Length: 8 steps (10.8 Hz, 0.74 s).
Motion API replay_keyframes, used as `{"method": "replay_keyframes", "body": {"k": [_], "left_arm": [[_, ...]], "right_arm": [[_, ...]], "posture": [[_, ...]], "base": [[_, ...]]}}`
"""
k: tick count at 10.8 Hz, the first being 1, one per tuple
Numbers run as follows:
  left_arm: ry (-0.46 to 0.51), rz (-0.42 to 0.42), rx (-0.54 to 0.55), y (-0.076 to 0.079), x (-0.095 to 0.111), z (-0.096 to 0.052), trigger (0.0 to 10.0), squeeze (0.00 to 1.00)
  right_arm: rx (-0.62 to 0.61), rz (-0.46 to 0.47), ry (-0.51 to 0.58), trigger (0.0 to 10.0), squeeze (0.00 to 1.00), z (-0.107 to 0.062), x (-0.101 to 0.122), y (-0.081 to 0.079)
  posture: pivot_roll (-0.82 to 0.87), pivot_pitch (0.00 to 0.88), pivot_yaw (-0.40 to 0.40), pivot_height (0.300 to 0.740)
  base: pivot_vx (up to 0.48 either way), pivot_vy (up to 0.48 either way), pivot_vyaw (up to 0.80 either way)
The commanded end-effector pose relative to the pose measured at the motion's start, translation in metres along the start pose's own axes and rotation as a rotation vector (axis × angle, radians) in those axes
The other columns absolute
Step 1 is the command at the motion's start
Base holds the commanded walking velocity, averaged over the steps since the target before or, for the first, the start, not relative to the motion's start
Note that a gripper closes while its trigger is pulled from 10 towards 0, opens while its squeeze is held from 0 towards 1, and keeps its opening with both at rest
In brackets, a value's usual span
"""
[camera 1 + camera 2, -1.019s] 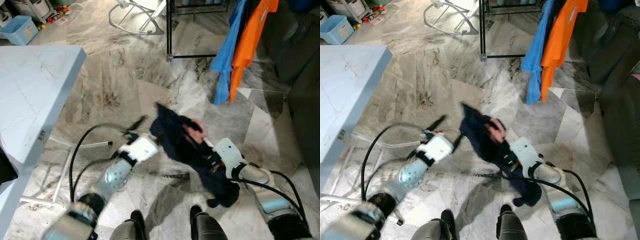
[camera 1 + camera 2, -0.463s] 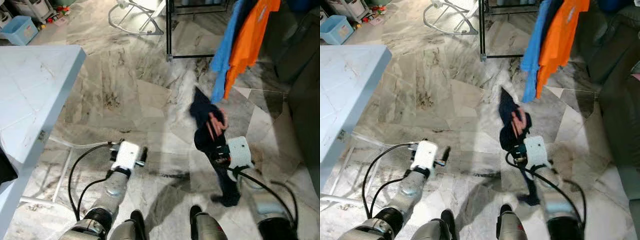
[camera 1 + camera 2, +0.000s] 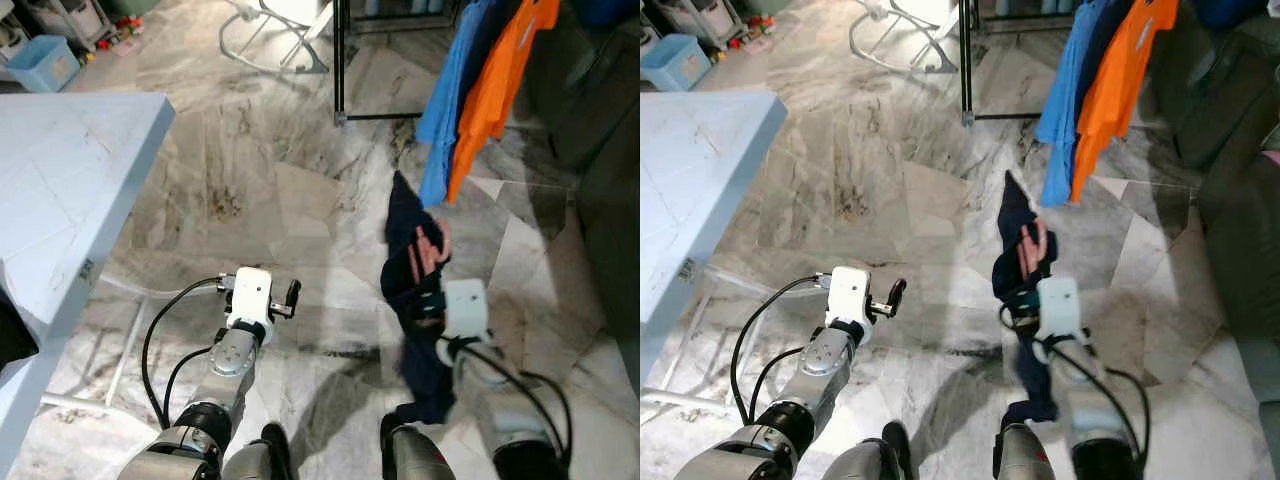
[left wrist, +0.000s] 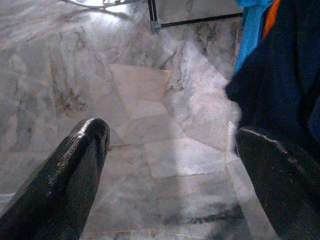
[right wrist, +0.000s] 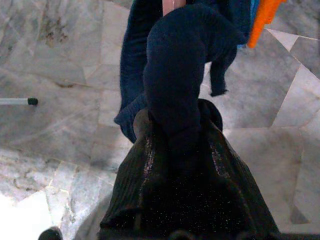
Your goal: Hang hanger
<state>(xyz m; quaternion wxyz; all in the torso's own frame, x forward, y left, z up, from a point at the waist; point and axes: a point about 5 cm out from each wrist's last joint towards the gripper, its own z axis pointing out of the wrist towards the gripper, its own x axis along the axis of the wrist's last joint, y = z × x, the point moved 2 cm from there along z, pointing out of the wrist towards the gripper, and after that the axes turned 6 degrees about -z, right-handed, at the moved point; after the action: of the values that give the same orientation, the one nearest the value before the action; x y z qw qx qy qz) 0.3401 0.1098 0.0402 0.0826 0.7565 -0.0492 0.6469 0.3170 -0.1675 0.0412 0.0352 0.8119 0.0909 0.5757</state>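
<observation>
My right gripper [image 3: 424, 294] is raised over the marble floor and shut on a dark navy garment [image 3: 404, 262]. The garment sits on a pink hanger [image 3: 430, 249], and its tail droops past my wrist. In the right wrist view the black fingers [image 5: 150, 150] pinch a fold of that navy cloth [image 5: 180, 75], with a sliver of the pink hanger [image 5: 172, 5] above. My left gripper [image 3: 290, 296] is held low to the left, open and holding nothing, its fingers [image 4: 75, 165] wide apart. The black clothes rack [image 3: 340, 60] stands ahead.
A blue shirt [image 3: 446, 100] and an orange shirt [image 3: 492, 80] hang on the rack, just beyond the navy garment. A white table [image 3: 60, 190] is at my left, a blue bin [image 3: 44, 64] far left, dark furniture [image 3: 600, 140] at right.
My right gripper has turned the garment toward the hanging shirts. My left gripper, which was reaching toward the garment a second ago, has pulled back to the left.
</observation>
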Motion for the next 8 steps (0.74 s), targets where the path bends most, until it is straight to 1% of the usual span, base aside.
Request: {"method": "replay_keyframes", "body": {"k": [1,2,3,4,5,6,7,8], "left_arm": [[-0.071,-0.024,0.05,-0.009,-0.018,-0.009,10.0,0.0],[-0.099,-0.005,0.09,-0.013,-0.025,-0.012,10.0,0.0],[-0.177,0.011,0.144,-0.02,-0.039,-0.019,10.0,0.0],[-0.197,0.012,0.171,-0.026,-0.047,-0.025,10.0,0.0],[-0.204,-0.008,0.225,-0.04,-0.052,-0.033,10.0,0.0],[-0.204,0.002,0.253,-0.05,-0.051,-0.035,10.0,0.0],[-0.199,0.018,0.269,-0.058,-0.048,-0.034,10.0,0.0],[-0.147,-0.002,0.296,-0.063,-0.035,-0.028,10.0,0.0]], "right_arm": [[0.008,-0.002,-0.002,10.0,0.0,-0.001,-0.005,-0.007],[0.016,-0.002,-0.003,10.0,0.0,0.0,-0.006,-0.01],[0.019,0.0,-0.005,10.0,0.0,0.003,-0.006,-0.013],[0.009,0.023,-0.01,10.0,0.0,0.006,-0.007,-0.013],[0.011,0.04,-0.015,10.0,0.0,0.008,-0.008,-0.017],[0.023,0.037,-0.019,10.0,0.0,0.012,-0.007,-0.022],[0.04,0.05,-0.013,10.0,0.0,0.014,-0.005,-0.029],[0.023,0.053,-0.001,10.0,0.0,0.017,-0.005,-0.026]], "posture": [[-0.27,0.14,0.074,0.74],[-0.26,0.125,0.067,0.74],[-0.25,0.107,0.055,0.74],[-0.22,0.095,0.049,0.74],[-0.21,0.09,0.055,0.74],[-0.2,0.064,0.057,0.74],[-0.19,0.046,0.056,0.74],[-0.14,0.033,0.057,0.74]], "base": [[0.0,0.0,0.0],[0.0,0.0,0.0],[0.0,0.0,0.0],[0.0,0.0,0.0],[0.0,0.0,0.0],[0.0,0.0,0.0],[0.0,0.0,0.0],[0.0,0.0,0.0]]}}
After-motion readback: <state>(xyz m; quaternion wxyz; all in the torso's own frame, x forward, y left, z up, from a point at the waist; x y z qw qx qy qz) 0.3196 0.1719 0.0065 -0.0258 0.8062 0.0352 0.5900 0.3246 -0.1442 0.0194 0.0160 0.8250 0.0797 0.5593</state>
